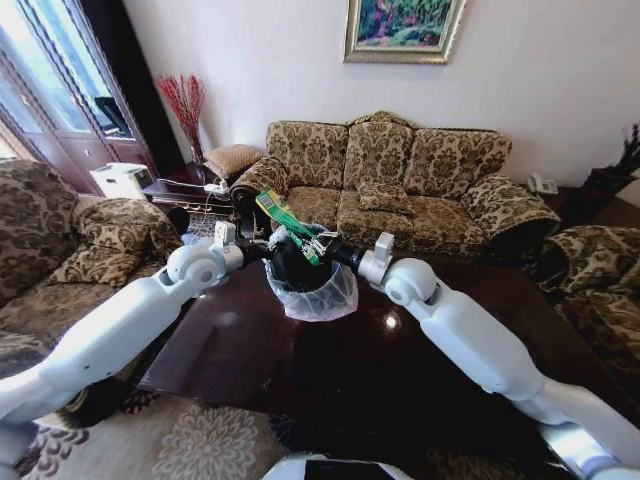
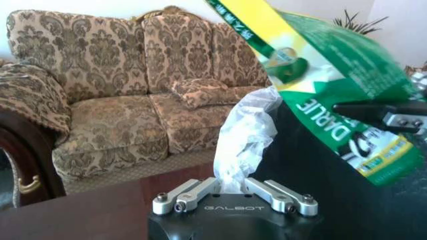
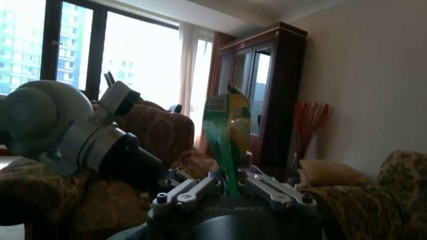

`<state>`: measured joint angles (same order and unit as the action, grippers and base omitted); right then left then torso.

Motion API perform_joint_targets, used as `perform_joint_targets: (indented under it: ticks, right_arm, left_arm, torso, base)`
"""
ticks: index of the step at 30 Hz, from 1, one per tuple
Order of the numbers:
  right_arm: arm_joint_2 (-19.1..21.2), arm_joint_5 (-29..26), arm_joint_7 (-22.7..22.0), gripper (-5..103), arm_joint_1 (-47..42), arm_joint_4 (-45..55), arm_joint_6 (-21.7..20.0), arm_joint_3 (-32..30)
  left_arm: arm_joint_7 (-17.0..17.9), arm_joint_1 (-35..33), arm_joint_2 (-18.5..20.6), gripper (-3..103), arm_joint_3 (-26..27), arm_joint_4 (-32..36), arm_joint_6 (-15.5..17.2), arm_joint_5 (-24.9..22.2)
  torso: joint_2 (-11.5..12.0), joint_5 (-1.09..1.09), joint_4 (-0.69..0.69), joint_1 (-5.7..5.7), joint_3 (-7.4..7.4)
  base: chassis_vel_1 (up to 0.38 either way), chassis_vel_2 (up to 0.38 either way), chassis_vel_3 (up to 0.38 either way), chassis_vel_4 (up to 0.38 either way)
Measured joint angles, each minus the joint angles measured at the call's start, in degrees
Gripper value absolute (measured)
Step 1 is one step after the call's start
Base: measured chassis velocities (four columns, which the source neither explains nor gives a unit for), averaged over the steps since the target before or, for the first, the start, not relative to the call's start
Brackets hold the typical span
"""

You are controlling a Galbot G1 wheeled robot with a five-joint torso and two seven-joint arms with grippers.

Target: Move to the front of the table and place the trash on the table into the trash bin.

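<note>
Starting to open, your right gripper (image 3: 230, 192) still has its metal fingers (image 3: 190, 192) on the lower edge of the green and yellow snack wrapper (image 3: 227, 135), which stands upright between them in the right wrist view. From the head view you see that wrapper (image 1: 283, 222) held over the mouth of the small round black trash bin with its translucent white plastic liner (image 1: 315, 285), slanting up and away toward the robot's left. Your left gripper (image 2: 233, 197) has its fingers (image 2: 183, 195) closed on the rim of the liner (image 2: 243, 142), a fold of white plastic rising between them; in the head view that gripper (image 1: 262, 247) sits at the bin's left side. Left wrist view shows you the printed wrapper (image 2: 327, 90) just above the bin's dark wall, with the right gripper's dark fingertips (image 2: 390, 115) at its edge. Both white arms reach in over the glossy dark reddish-brown wooden table (image 1: 250, 360), and the bin sits at its far edge, in front of the patterned tan sofa (image 1: 400, 180).
</note>
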<state>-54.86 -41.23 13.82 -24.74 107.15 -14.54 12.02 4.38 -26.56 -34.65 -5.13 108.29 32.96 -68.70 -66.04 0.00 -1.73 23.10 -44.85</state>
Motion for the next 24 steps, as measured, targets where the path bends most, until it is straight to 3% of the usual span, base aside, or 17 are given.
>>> perform_joint_targets:
  ticks: [6, 10, 12, 14, 15, 18, 19, 24]
  right_arm:
    - [-0.2, 1.4, -2.3, 27, -0.1, -0.5, 0.0, 0.8]
    - [-0.3, 1.4, -3.4, 48, 0.7, -0.2, -0.1, 1.3]
    - [-0.3, 1.4, -3.6, 48, 0.8, -0.2, -0.1, 1.3]
    - [-0.3, 1.2, -3.8, 59, 0.8, 0.0, -0.1, 1.2]
    - [-0.3, 1.2, -3.8, 59, 0.8, 0.0, -0.1, 1.2]
    - [-0.3, 0.1, -5.6, 75, -0.5, 1.8, -0.1, -1.4]
    - [-0.3, 0.1, -5.6, 75, -0.5, 1.8, -0.1, -1.4]
    - [3.5, -3.6, -12.9, 96, -6.5, 8.0, -0.9, -12.6]
  left_arm:
    - [0.0, -0.1, -0.1, 2, 0.0, 0.0, 0.0, 0.0]
    - [-0.2, -0.1, 0.0, 2, 0.3, -0.1, 0.0, 0.1]
    - [-0.2, -0.1, 0.1, 2, 0.3, -0.1, 0.0, 0.1]
    - [-0.4, 0.0, 0.3, 2, 0.5, -0.4, 0.0, 0.1]
    - [-0.4, 0.0, 0.3, 2, 0.5, -0.4, 0.0, 0.1]
    - [-0.8, -0.2, 0.7, 2, 1.0, -0.7, 0.0, 0.1]
    - [-0.8, -0.2, 0.7, 2, 1.0, -0.7, 0.0, 0.1]
    - [-1.4, -2.8, 1.6, 2, 3.2, -0.7, -0.4, 2.5]
  torso:
    - [0.0, 0.0, -0.01, 0.01, 0.0]
    - [0.0, 0.0, -0.01, 0.01, 0.0]
    - [0.0, 0.0, -0.01, 0.01, 0.0]
    - [0.0, 0.0, -0.01, 0.01, 0.0]
    - [0.0, 0.0, -0.01, 0.01, 0.0]
    - [0.0, 0.0, -0.02, 0.01, -0.01]
    - [0.0, 0.0, -0.02, 0.01, -0.01]
    - [0.0, -0.01, 0.03, 0.01, 0.0]
  base:
    - [0.0, 0.0, 0.0, 0.0]
    - [0.0, 0.0, 0.0, 0.0]
    - [0.0, 0.0, 0.0, 0.0]
    - [0.0, 0.0, 0.0, 0.0]
    - [0.0, 0.0, 0.0, 0.0]
    - [0.0, 0.0, 0.0, 0.0]
    - [0.0, 0.0, 0.0, 0.0]
    - [0.0, 0.0, 0.0, 0.0]
